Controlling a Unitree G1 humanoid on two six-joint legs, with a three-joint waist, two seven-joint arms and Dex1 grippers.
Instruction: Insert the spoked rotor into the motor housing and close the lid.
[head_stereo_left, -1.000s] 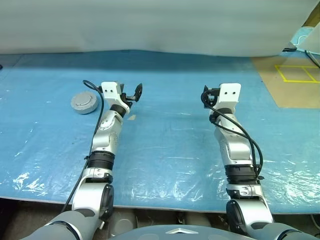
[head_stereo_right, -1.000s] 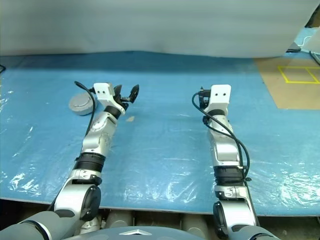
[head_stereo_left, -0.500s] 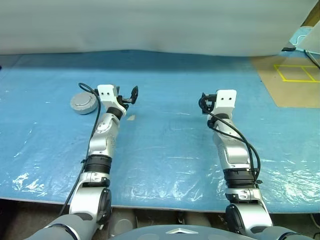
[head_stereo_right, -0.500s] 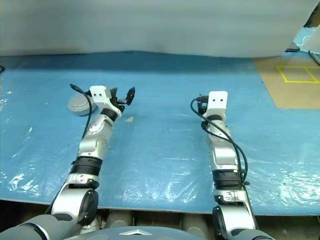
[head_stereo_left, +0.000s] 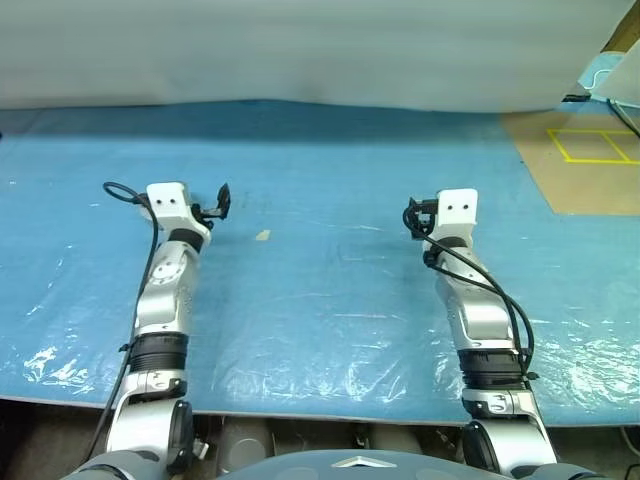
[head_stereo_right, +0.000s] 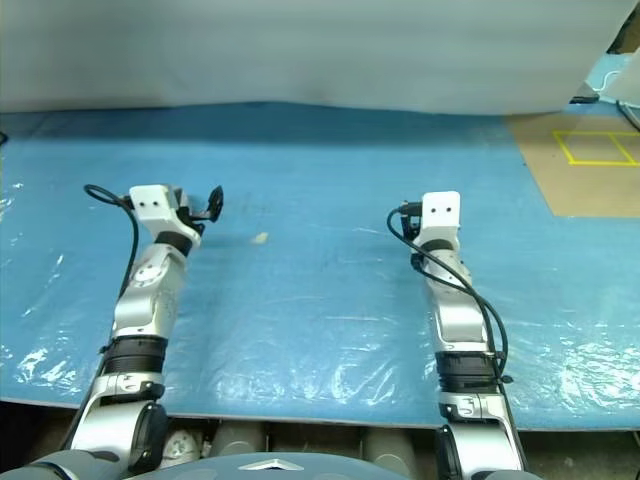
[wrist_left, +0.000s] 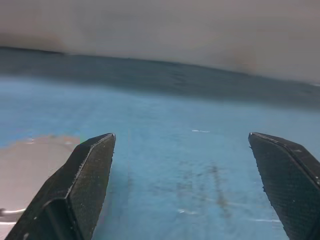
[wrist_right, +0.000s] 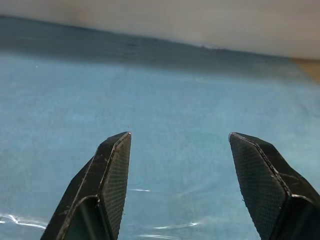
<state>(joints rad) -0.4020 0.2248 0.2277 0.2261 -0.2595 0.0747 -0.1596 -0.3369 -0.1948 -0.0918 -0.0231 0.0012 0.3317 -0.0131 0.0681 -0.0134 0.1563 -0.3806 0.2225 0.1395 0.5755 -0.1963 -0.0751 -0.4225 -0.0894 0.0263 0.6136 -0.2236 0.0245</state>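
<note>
My left gripper (head_stereo_left: 212, 203) hovers open over the blue sheet at the left, fingers (wrist_left: 85, 175) wide apart with nothing between them. Beside one finger in the left wrist view lies a smooth pale grey surface, the lid (wrist_left: 25, 170), blurred and cut by the picture's edge. In the head views my left wrist covers the motor housing. The spoked rotor is out of view. My right gripper (wrist_right: 180, 133) is open and empty over bare blue sheet, on the right (head_stereo_left: 420, 218).
A small tan scrap (head_stereo_left: 262, 236) lies on the blue plastic-covered table (head_stereo_left: 330, 300) between the arms. A pale curtain (head_stereo_left: 300, 50) closes the back. At the far right is a brown floor patch (head_stereo_left: 585, 190) with yellow tape.
My left arm has swung to the left and slightly down, and now covers the grey round can that lay beside it. The right hand has sunk a little. Both grippers stay open.
</note>
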